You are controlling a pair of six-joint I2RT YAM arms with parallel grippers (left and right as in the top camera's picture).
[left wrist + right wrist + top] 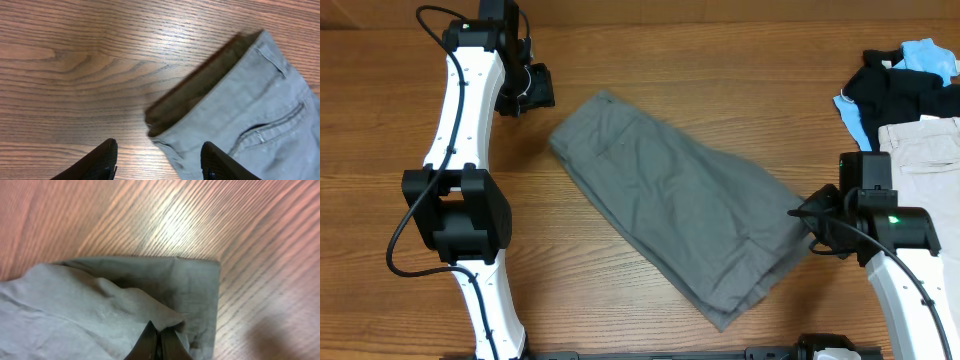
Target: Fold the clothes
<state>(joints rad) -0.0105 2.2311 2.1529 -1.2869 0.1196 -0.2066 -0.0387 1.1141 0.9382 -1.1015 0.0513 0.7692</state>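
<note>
Seems partly done. Clamped together with the right claw (159, 342) on a raised fold at the leg end of the grey trousers (680, 215), spread from that claw slantwise over the tabletop (650, 60) up to the left claw (159, 152). Held apart there, gripping nothing, with the waistband corner just ahead of its fingers (102, 162) and no contact visible. Judging from the stacked layers, already laid leg over leg. Left to do, probably: carrying the leg end over toward the waistband, then flattening.

text: none readable | labels: none | brands: none | numbers: none
</note>
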